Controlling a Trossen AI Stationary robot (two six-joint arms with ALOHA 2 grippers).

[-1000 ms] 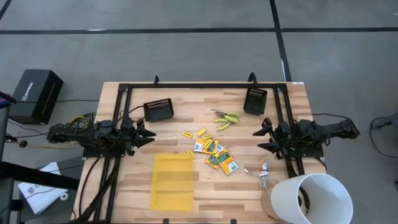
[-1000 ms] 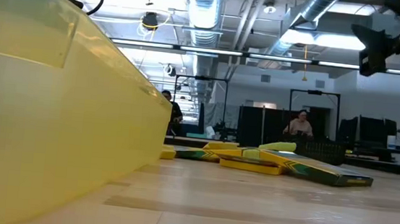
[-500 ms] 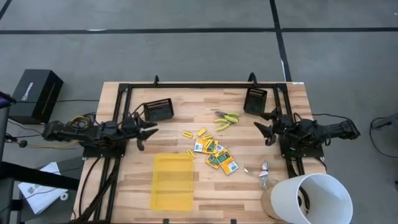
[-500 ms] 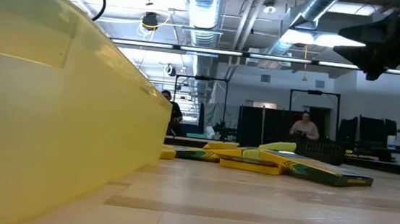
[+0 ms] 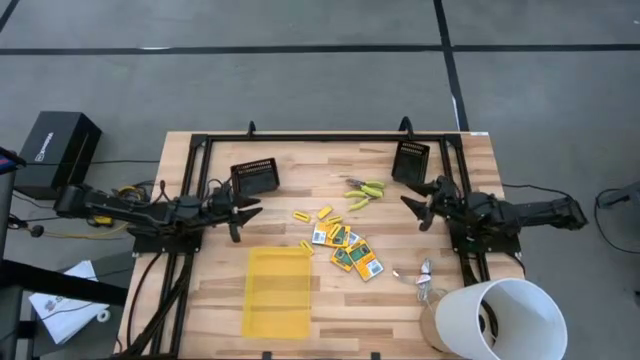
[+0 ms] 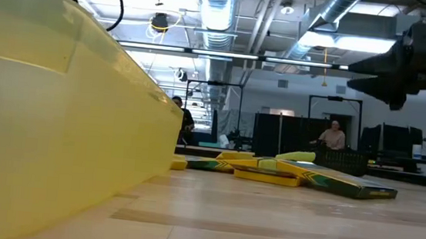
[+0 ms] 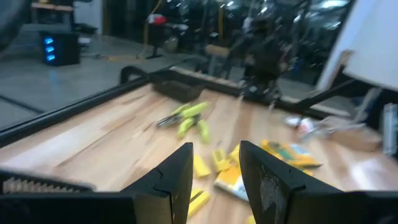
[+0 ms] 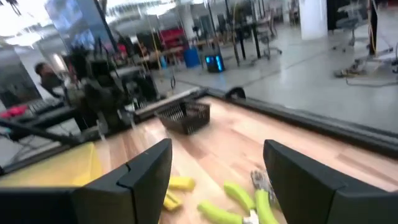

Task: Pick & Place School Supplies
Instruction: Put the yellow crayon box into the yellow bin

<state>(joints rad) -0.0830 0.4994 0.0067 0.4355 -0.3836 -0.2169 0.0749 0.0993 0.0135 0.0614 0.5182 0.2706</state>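
Two black mesh baskets [image 5: 255,178] [image 5: 411,161], a yellow tray [image 5: 278,290] and a white bucket [image 5: 502,319] surround the work area; nothing lies between either set of jaws. Ahead of the left gripper [image 5: 243,211], jaws parted and empty, lie about four yellow sticks [image 5: 311,215] and several printed boxes [image 5: 346,247]. The scissor-like tools [image 5: 364,191], count unclear, lie before the right gripper [image 5: 415,206], released wide. Since the earlier frame both grippers have advanced toward the centre.

two dark arms, pretty chunky looking
matte black fingers [image 8: 146,177], yellow cables trailing off the left arm [image 5: 120,205]
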